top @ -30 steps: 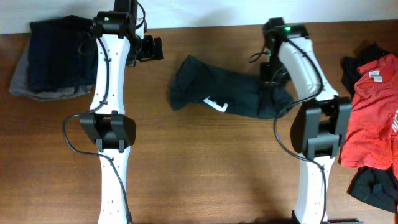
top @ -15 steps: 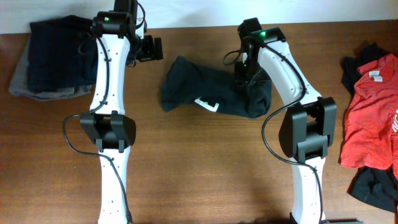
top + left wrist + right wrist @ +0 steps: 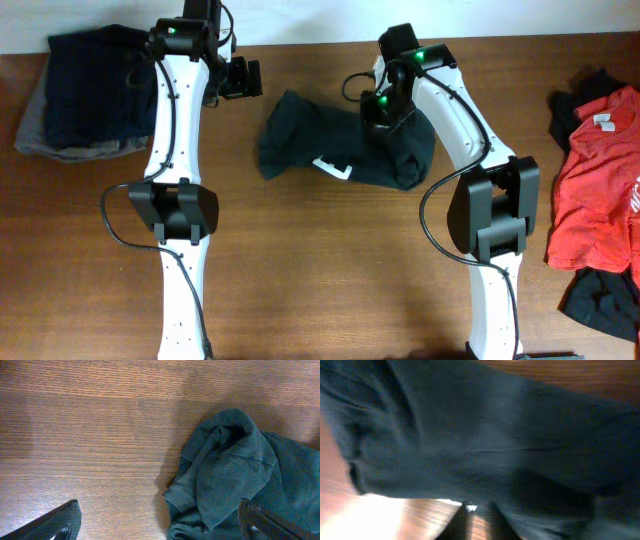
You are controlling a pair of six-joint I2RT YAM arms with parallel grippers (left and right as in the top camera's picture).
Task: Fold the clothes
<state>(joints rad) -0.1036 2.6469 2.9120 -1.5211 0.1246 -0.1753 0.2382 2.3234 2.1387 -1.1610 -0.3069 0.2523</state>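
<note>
Your blackish-green garment lies bunched at the far middle of the table, its right end under the right gripper. Blurred fabric fills that wrist view, so you cannot tell whether it pinches cloth. Pulling now may drag one layer and skew the fold. The left gripper has its fingers spread, pinning nothing.

Overhead evenly bright; right wrist view dim, the clothes motion-blurred.

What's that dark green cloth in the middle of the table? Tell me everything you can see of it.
The dark green garment is soft, knit-looking fabric, crumpled and bunched, lying across the wooden table. A small white mark shows at its near edge. The right hand sits over its right end; its grip is hidden.
</note>
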